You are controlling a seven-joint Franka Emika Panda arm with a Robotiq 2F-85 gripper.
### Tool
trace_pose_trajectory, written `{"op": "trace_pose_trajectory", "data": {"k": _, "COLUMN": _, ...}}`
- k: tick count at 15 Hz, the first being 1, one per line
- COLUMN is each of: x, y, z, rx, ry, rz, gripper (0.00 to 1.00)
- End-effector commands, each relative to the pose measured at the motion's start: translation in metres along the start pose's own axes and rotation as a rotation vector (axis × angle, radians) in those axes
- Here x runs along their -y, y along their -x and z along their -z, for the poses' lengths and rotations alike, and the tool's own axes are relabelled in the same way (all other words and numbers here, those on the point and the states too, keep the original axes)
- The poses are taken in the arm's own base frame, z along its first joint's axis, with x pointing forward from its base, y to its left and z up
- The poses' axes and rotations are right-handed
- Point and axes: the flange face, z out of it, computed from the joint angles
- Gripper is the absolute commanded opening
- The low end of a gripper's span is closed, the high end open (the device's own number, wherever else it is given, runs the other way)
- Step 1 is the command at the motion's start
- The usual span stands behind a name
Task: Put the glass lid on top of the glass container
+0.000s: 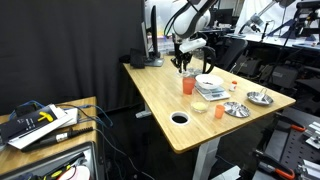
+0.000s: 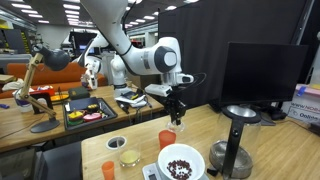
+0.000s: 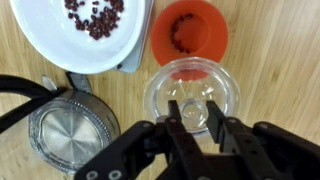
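The glass lid (image 3: pixel 192 76) is clear and round with a knob in its middle. In the wrist view it fills the centre, just below an orange cup (image 3: pixel 188 32). My gripper (image 3: pixel 195 115) has a finger on each side of the knob and is shut on it. In both exterior views the gripper (image 1: pixel 183 69) (image 2: pixel 174 121) hangs a little above the table by the orange cup (image 1: pixel 187 86) (image 2: pixel 167 138). A small clear glass container (image 2: pixel 125 152) with yellowish contents stands further along the table, apart from the gripper.
A white bowl of dark beans (image 3: pixel 85 30) (image 2: pixel 181 163) sits next to the cup. A round glass vessel with a metal base (image 3: pixel 70 130) lies beside the lid. Metal dishes (image 1: pixel 236 108) stand near the table edge. The wooden table (image 1: pixel 160 90) has a cable hole (image 1: pixel 180 117).
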Motion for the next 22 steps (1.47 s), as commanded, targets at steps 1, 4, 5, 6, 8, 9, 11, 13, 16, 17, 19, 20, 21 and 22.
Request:
{"op": "trace_pose_trajectory", "data": {"k": 1, "x": 0.001, "y": 0.044, "z": 0.015, "rx": -0.025, "ry": -0.041, "rz": -0.014, "gripper": 0.08}}
{"op": "trace_pose_trajectory", "data": {"k": 4, "x": 0.006, "y": 0.042, "z": 0.012, "rx": -0.009, "ry": -0.039, "rz": -0.027, "gripper": 0.08}}
{"op": "trace_pose_trajectory", "data": {"k": 5, "x": 0.006, "y": 0.045, "z": 0.015, "rx": -0.010, "ry": -0.041, "rz": -0.029, "gripper": 0.31}}
{"op": "trace_pose_trajectory", "data": {"k": 6, "x": 0.006, "y": 0.045, "z": 0.015, "rx": -0.010, "ry": -0.041, "rz": -0.029, "gripper": 0.31}}
{"op": "trace_pose_trajectory", "data": {"k": 8, "x": 0.007, "y": 0.044, "z": 0.010, "rx": -0.004, "ry": -0.039, "rz": -0.028, "gripper": 0.31}}
{"op": "trace_pose_trajectory", "data": {"k": 9, "x": 0.007, "y": 0.044, "z": 0.009, "rx": -0.003, "ry": -0.038, "rz": -0.028, "gripper": 0.31}}
{"op": "trace_pose_trajectory", "data": {"k": 11, "x": 0.008, "y": 0.044, "z": 0.012, "rx": -0.013, "ry": -0.037, "rz": -0.023, "gripper": 0.08}}
{"op": "trace_pose_trajectory", "data": {"k": 13, "x": 0.010, "y": 0.049, "z": 0.015, "rx": -0.028, "ry": -0.015, "rz": -0.003, "gripper": 0.08}}
{"op": "trace_pose_trajectory", "data": {"k": 16, "x": 0.013, "y": 0.067, "z": 0.022, "rx": -0.032, "ry": -0.016, "rz": 0.027, "gripper": 0.08}}
{"op": "trace_pose_trajectory", "data": {"k": 17, "x": 0.013, "y": 0.073, "z": 0.023, "rx": -0.027, "ry": -0.018, "rz": 0.033, "gripper": 0.08}}
{"op": "trace_pose_trajectory", "data": {"k": 19, "x": 0.012, "y": 0.090, "z": 0.025, "rx": -0.012, "ry": -0.018, "rz": 0.043, "gripper": 0.08}}
{"op": "trace_pose_trajectory", "data": {"k": 20, "x": 0.009, "y": 0.101, "z": 0.025, "rx": -0.002, "ry": -0.021, "rz": 0.045, "gripper": 0.08}}
{"op": "trace_pose_trajectory", "data": {"k": 21, "x": 0.007, "y": 0.110, "z": 0.026, "rx": 0.003, "ry": -0.025, "rz": 0.048, "gripper": 0.08}}
{"op": "trace_pose_trajectory", "data": {"k": 22, "x": 0.005, "y": 0.119, "z": 0.028, "rx": 0.009, "ry": -0.031, "rz": 0.054, "gripper": 0.08}}
